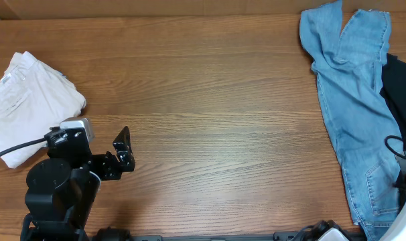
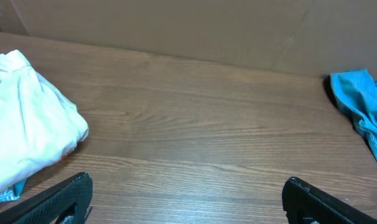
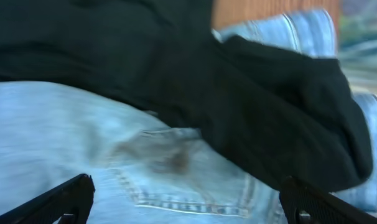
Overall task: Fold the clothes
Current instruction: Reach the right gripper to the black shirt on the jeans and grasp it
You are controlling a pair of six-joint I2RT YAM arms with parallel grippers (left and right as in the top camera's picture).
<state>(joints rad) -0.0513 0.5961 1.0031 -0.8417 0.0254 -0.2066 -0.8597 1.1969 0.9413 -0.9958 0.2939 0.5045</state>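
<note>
Left claw (image 2: 188, 198) open, empty; right claw (image 3: 187, 194) open just above jeans (image 3: 58, 130), black top (image 3: 269, 106) just ahead. Looks like pickup step: next, pinch denim only, not the top

Denim jeans (image 1: 354, 114) (matt), wooden table (image 1: 223, 100)

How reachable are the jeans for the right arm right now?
Likely yes: the right fingers sit open close over the jeans, with nothing between. A black garment overlaps part of them.
</note>
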